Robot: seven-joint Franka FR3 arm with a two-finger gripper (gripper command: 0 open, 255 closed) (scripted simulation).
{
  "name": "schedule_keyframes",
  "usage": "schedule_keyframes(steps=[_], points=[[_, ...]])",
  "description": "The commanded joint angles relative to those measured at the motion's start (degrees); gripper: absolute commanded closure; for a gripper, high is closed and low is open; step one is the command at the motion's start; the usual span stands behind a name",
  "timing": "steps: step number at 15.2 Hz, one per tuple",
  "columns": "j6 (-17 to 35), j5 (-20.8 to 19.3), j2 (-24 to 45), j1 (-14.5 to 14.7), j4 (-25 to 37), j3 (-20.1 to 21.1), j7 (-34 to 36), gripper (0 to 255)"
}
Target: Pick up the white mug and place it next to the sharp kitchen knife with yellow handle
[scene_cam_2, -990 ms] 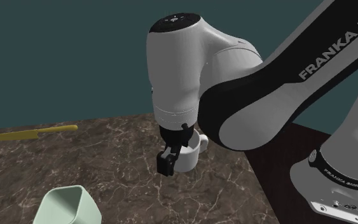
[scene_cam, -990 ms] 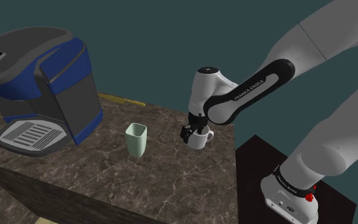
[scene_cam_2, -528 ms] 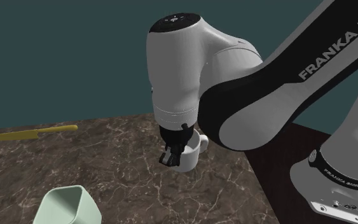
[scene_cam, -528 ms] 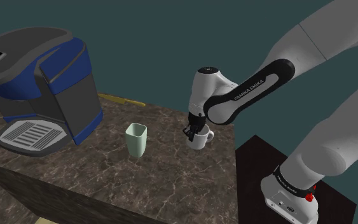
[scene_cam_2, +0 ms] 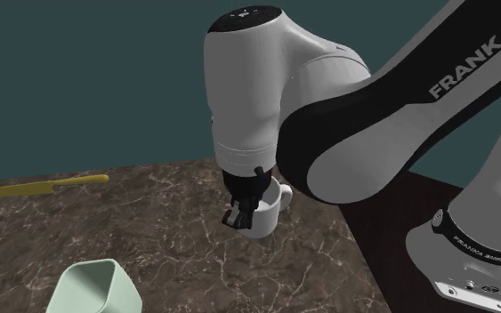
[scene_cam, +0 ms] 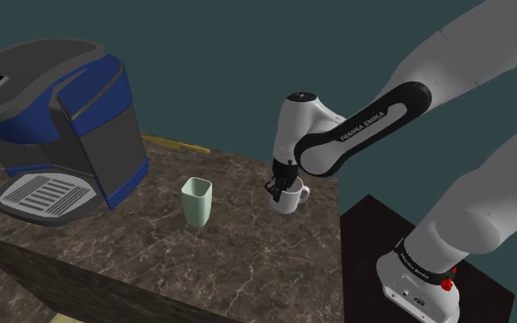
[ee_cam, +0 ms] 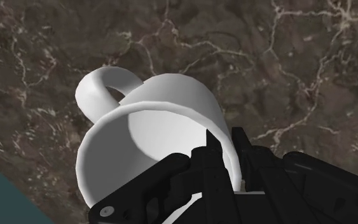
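Shoulder view: white mug (scene_cam: 290,199) sits near the pale green cup (scene_cam: 196,202), on that cup's side toward the stand. The yellow-handled knife (scene_cam: 175,143) lies well beyond the cup at the counter's (scene_cam: 247,257) back edge, so the mug is not placed. Gripper (scene_cam: 275,189) is down at the mug rim on the side facing the cup. Second exterior view: gripper (scene_cam_2: 238,217) is clenched at the rim of the mug (scene_cam_2: 263,216). The knife (scene_cam_2: 44,186) is well apart from the green cup (scene_cam_2: 97,286), and the mug is on the cup's other side. The mug's base may be just off the marble, hard to tell from this angle. Wrist view: gripper (ee_cam: 225,145) is closed on the mug (ee_cam: 158,108) wall, one finger inside and one outside, handle on the far side from the fingers. Judgement: the grasp is done; the lift, the carry past the cup and the set-down beside the knife remain.
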Motion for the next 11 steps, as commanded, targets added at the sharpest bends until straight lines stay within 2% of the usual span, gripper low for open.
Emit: schedule_keyframes(steps=[1,11], points=[[-1.8,0.8,-1.5,0.2,0.4,-0.1,-0.6,255],[-11.1,3.5,-8.4,1.0,3.1,-1.3,-2.7,255]])
